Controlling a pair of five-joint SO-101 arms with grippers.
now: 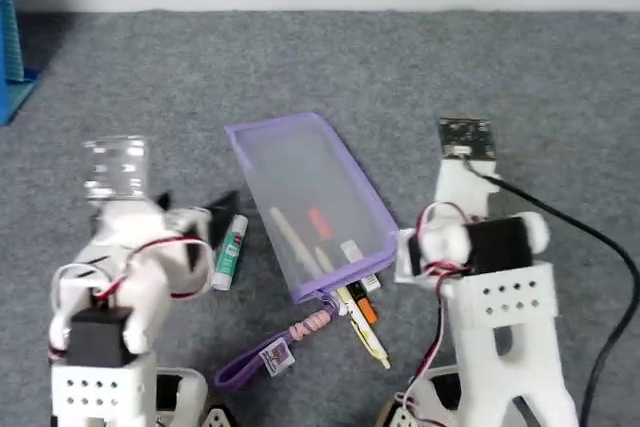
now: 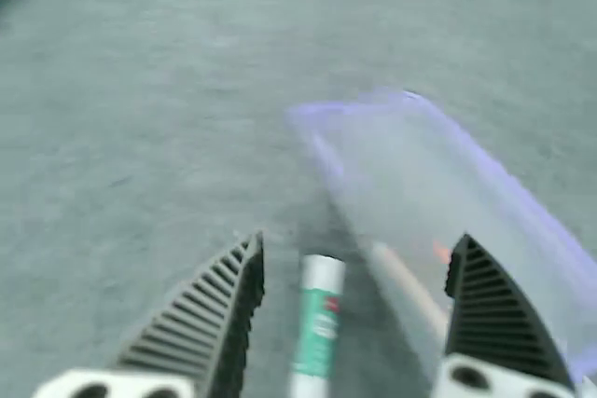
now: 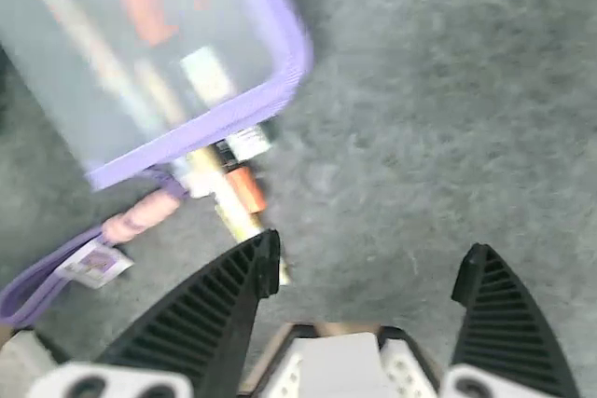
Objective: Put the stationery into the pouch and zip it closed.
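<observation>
Glue stick (image 1: 229,251) lies on tabletop (image 1: 520,67) below fingers of L pincer (image 2: 360,241), spread wide. Long axis approx 12–6 in high view. Pouch (image 1: 305,197) just at its 3. R pincer (image 3: 375,242) also wide, empty, beside pouch. L arm nearer.

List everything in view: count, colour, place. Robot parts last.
pouch: one, clear with purple edging, middle of the carpet.
pens and markers: several, yellow, orange, white, partly in the pouch, ends poking out.
glue stick: one, green and white, beside the pouch.
strap: one, purple with pink braid, at the pouch's near corner.
cable: one, black, by the right arm.
carpet: one, grey, underneath.
left gripper: one, black, open, in the air near the glue stick.
right gripper: one, black, open, over carpet near the pouch's mouth.
</observation>
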